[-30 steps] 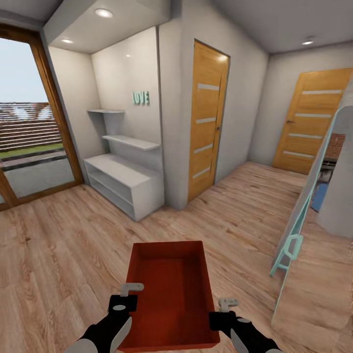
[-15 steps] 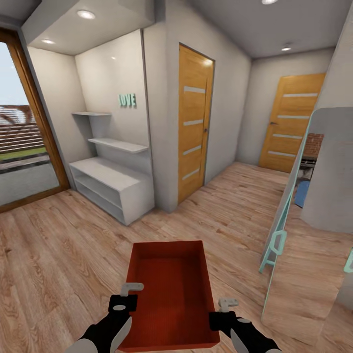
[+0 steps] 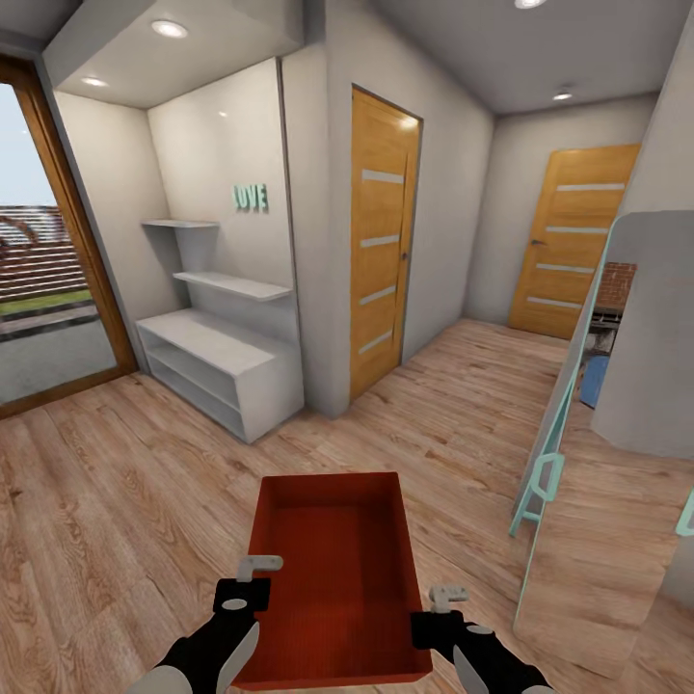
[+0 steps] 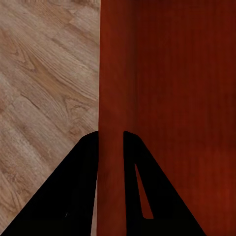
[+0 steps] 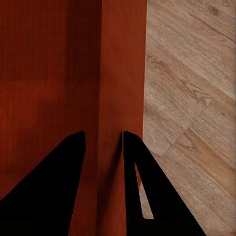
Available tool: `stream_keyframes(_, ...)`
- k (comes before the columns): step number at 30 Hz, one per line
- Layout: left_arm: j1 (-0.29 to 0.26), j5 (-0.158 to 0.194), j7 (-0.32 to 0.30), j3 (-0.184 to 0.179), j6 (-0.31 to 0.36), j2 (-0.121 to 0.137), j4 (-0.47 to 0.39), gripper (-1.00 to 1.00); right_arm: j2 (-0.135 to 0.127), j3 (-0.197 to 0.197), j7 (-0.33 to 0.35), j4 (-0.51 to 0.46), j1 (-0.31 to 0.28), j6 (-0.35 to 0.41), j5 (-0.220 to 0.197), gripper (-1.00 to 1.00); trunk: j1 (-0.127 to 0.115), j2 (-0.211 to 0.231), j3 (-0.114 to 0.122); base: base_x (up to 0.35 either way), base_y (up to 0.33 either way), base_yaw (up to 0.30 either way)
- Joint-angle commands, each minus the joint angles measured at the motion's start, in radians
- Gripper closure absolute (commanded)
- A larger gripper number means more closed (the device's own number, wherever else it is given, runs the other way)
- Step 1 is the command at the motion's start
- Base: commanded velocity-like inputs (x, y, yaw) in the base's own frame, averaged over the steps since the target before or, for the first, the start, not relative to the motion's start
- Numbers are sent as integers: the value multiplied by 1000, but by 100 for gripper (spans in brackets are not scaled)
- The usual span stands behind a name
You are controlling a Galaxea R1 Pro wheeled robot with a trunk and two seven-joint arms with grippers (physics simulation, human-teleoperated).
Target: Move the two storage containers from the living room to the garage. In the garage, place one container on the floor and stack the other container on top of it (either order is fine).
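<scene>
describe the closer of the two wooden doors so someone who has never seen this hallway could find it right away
Start at the white built-in shelf unit in the alcove with teal LOVE letters. Just right of that alcove, past the grey wall corner, stands the nearer orange-brown wooden door with pale horizontal glass slats. Unlike the similar far door at the corridor's end, it sits in the side wall and looks larger.

Bright, even render; ceiling spotlights [image 3: 169,29] glow, edges perhaps slightly stretched.

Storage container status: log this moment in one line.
storage container: carried, empty | left hand: shut on its wall | right hand: shut on opposite wall | underfoot: wood-plank floor | ahead: wooden door
</scene>
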Motion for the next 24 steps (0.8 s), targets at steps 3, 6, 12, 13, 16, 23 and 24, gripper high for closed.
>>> stream_keyframes(3,0,35,9,-24,6,1,3,100,0,-1,7,-41,-1,-1,-2,100,0,-1,-1,0,0,0)
stream_keyframes(6,0,35,9,-24,6,1,2,100,0,-2,7,-41,-1,-1,-2,100,0,-1,-1,0,0,0)
stream_keyframes(12,0,35,9,-22,6,2,3,100,0,-2,6,-41,-1,-1,-2,100,0,-1,-1,0,0,0)
stream_keyframes(13,0,35,8,-22,6,2,3,100,0,-2,7,-41,-1,-1,-2,100,0,-1,-1,0,23,0)
stream_keyframes(16,0,35,9,-22,6,1,3,100,0,-2,7,-41,-1,-1,-2,100,0,-1,-1,0,85,0)
stream_keyframes(23,0,35,8,-22,6,1,4,100,0,-2,7,-41,-1,-1,-2,100,0,-1,-1,0,246,0)
stream_keyframes(24,0,35,7,-22,6,1,4,100,0,-2,7,-41,-1,-1,-2,100,0,-1,-1,0,321,0)
